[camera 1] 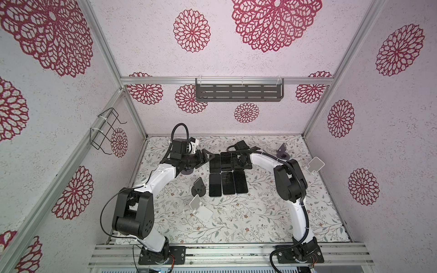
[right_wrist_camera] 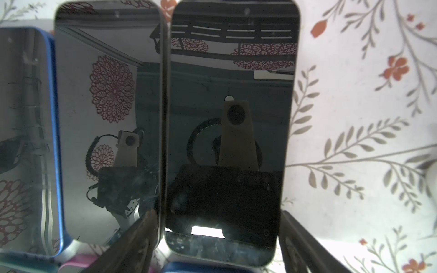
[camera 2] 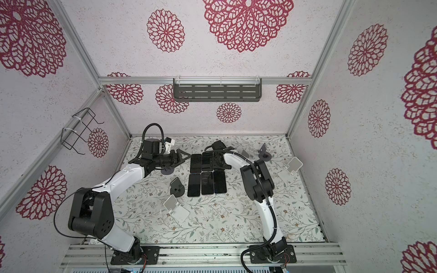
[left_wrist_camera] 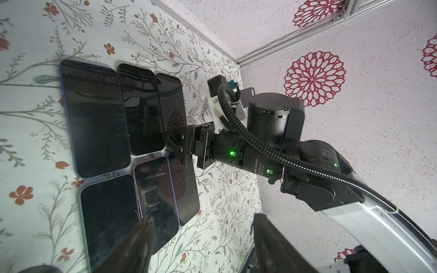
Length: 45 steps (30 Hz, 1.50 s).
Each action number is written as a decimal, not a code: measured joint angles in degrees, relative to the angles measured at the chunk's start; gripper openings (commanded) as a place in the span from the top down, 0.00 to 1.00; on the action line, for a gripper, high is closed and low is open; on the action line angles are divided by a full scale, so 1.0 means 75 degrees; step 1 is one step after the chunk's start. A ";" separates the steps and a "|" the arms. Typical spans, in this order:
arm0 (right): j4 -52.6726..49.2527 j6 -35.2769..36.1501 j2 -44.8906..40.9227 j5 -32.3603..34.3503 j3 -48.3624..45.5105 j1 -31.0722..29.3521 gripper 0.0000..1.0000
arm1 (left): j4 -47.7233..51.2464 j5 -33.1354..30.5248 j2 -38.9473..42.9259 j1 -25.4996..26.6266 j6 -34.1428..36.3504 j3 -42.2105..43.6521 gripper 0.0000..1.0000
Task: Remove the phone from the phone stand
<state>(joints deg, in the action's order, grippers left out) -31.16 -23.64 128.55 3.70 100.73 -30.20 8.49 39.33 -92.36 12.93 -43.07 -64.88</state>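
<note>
Several dark phones lie flat, screens up, in two rows mid-table. My right gripper (camera 1: 238,163) points down over the back right phone (right_wrist_camera: 227,82), and the same phone (left_wrist_camera: 170,104) shows in the left wrist view. In the right wrist view the right gripper (right_wrist_camera: 220,217) is open, its fingers standing just outside the phone's two long edges at its near end. My left gripper (camera 1: 207,158) hovers open beside the back left phone; in its wrist view the left gripper (left_wrist_camera: 202,216) holds nothing. A black phone stand (camera 1: 198,186) beside the front row carries nothing.
A white stand (camera 1: 199,208) sits in front of the black one. More stands are at the back right: a black stand (camera 1: 282,152) and a white stand (camera 1: 315,165). A dark round base (camera 1: 188,170) lies under the left wrist. A grey shelf (camera 1: 238,92) hangs on the back wall.
</note>
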 measured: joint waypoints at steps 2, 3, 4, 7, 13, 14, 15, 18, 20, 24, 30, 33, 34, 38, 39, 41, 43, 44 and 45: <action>-0.0003 0.0006 -0.0012 0.0032 0.0000 0.0000 0.18 | 0.0003 -0.0003 0.0000 0.0000 0.0009 0.0000 0.30; -0.0003 0.0009 -0.0020 0.0061 0.0000 0.0000 0.18 | 0.0003 -0.0003 0.0000 0.0000 0.0015 0.0000 0.30; -0.0006 0.0012 -0.0041 0.0087 0.0000 0.0003 0.18 | 0.0003 -0.0003 0.0000 0.0000 0.0023 0.0000 0.30; -0.0064 0.0085 -0.0169 0.0169 0.0000 0.0003 0.17 | 0.0012 -0.0006 0.0000 -0.0003 0.0035 0.0000 0.30; -0.0017 0.0816 -0.1367 0.0358 -0.0428 0.0000 0.14 | 0.0175 -0.0146 0.0058 -0.0003 0.0210 -0.0026 0.30; 0.0070 0.0997 -0.1781 0.0356 -0.0685 0.0003 0.12 | 0.0242 -0.0184 0.0087 -0.0003 0.0262 -0.0044 0.30; 0.0254 0.1169 -0.2180 0.0338 -0.1005 0.0000 0.10 | 0.0280 -0.0224 0.0119 -0.0003 0.0315 -0.0052 0.30; 0.0816 0.1734 -0.3678 0.0268 -0.2282 0.0000 0.04 | 0.0423 -0.0428 0.0338 -0.0006 0.0522 -0.0073 0.29; 0.1107 0.2055 -0.4593 0.0265 -0.3095 -0.0003 0.02 | 0.0595 -0.0705 0.0560 -0.0009 0.0769 -0.0102 0.28; 0.1818 0.2544 -0.5936 0.0551 -0.4660 -0.0012 0.01 | 0.1040 -0.1801 0.1291 -0.0003 0.1396 -0.0143 0.24; 0.3121 0.2975 -0.7982 0.1413 -0.7472 0.0195 0.01 | 0.0723 -0.4704 0.3652 0.0000 0.2142 0.1090 0.19; 0.3748 0.3019 -0.8711 0.2066 -0.8440 0.0583 0.01 | 0.0595 -0.6429 0.4896 -0.0003 0.2425 0.2142 0.15; 0.4074 0.3016 -0.8900 0.2259 -0.8784 0.0743 0.01 | 0.0551 -0.6985 0.5260 -0.0012 0.2521 0.2521 0.14; 0.5120 0.2935 -0.9396 0.2719 -1.0013 0.1370 0.01 | 0.0379 -0.8772 0.6126 -0.0175 0.2917 0.3838 0.11; 0.5415 0.2888 -0.9454 0.2789 -1.0293 0.1513 0.01 | 0.0251 -0.9209 0.6193 -0.0230 0.3019 0.4173 0.10; 0.6059 0.2818 -0.9463 0.2906 -1.0797 0.1754 0.01 | -0.0137 -0.9900 0.6199 -0.0283 0.3223 0.4753 0.08; 0.6761 0.2818 -0.9375 0.2935 -1.1258 0.1976 0.01 | -0.0714 -1.0523 0.6056 -0.0321 0.3491 0.5336 0.06; 0.7047 0.2818 -0.9288 0.2932 -1.1409 0.2063 0.01 | -0.1003 -1.0727 0.5933 -0.0356 0.3631 0.5546 0.06; 0.7359 0.2827 -0.9157 0.2932 -1.1535 0.2145 0.01 | -0.1338 -1.0885 0.5741 -0.0420 0.3748 0.5764 0.05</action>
<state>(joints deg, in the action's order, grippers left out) 24.03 -2.44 59.88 25.69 14.22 -14.11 -1.54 -42.30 -49.30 9.78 -14.96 -21.65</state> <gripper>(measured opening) 0.990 0.939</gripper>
